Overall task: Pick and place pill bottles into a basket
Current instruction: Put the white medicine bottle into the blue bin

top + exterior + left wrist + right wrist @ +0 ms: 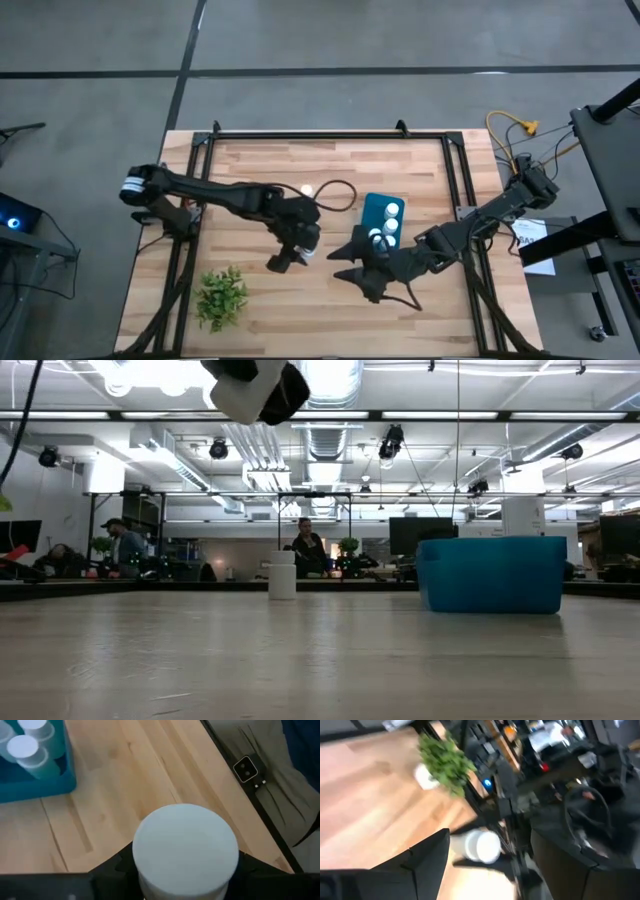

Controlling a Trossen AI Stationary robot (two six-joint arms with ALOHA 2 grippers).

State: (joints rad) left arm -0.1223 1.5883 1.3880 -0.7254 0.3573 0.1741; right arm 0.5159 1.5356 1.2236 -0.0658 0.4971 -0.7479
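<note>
A wooden table (260,310) carries a teal basket (370,206), a standing pill bottle (307,189) and a plant (222,296)

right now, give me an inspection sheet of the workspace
surface: wooden table, black frame round it
job's things: teal basket holds several white bottles; one bottle stands alone on the table; one bottle is in the left gripper
clutter: green plant at the near left corner
grippers: left gripper shut on bottle, raised; right gripper open by the basket
cables: black cable looped beside the basket
surroundings: people seated in the room behind
</note>
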